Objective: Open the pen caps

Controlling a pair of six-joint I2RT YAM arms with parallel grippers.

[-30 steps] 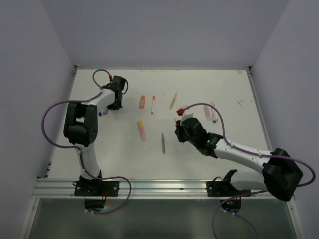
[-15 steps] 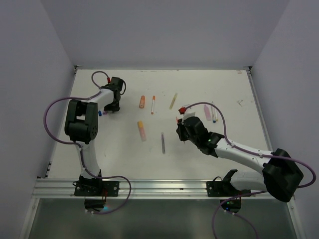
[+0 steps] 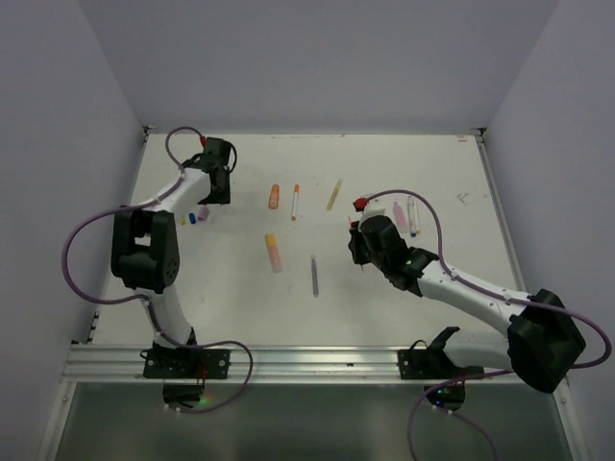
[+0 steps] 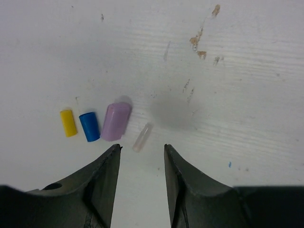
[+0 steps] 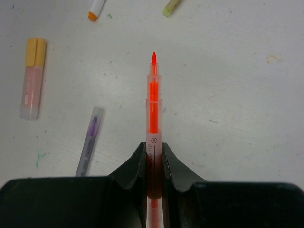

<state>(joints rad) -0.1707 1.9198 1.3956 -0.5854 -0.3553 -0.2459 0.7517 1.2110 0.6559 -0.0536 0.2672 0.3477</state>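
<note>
Smooth plastic pen caps [image 4: 115, 122] on matt, stained white table [image 4: 247, 95].

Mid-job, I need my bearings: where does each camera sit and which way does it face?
Top external: high behind the bases, looking down over the table; left arm and right arm show whole.
Left wrist: on the left arm, looking down past the open left gripper at the yellow cap, blue cap and lilac cap.
Right wrist: looking along the right gripper, shut on the orange pen, its tip pointing away.
Shared: the pink highlighter shows in the right wrist and top views.
</note>
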